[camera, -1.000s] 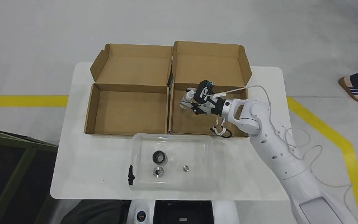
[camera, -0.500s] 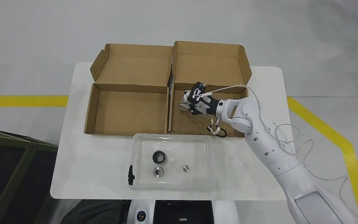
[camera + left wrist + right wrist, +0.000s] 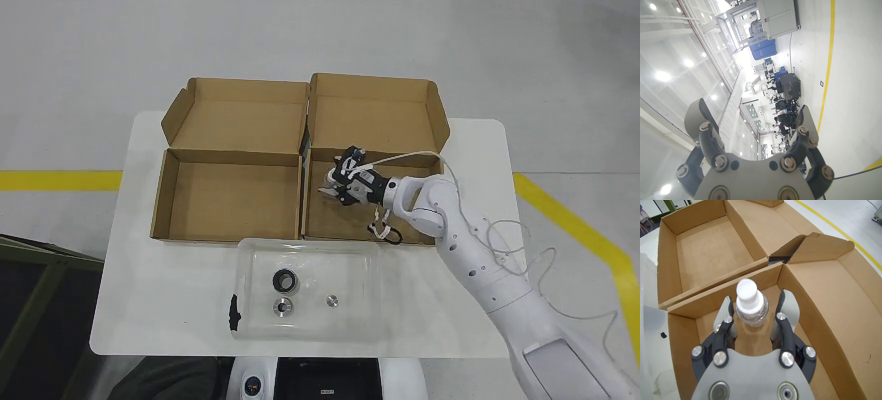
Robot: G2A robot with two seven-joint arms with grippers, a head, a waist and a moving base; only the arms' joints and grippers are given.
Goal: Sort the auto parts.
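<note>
Shifted toward the box wall since a second ago, the right claw [image 3: 756, 298] stands spread, loosely flanking the white-capped bottle [image 3: 749, 306], upright in the right box [image 3: 829, 306]. Three parts [image 3: 287, 281] in the clear tray [image 3: 255, 262] look unsorted.

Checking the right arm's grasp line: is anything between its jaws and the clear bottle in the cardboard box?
Nothing visible. The clear bottle stands upright on the floor of the cardboard box, directly between the open jaws of the right gripper, with no other part near it.
</note>
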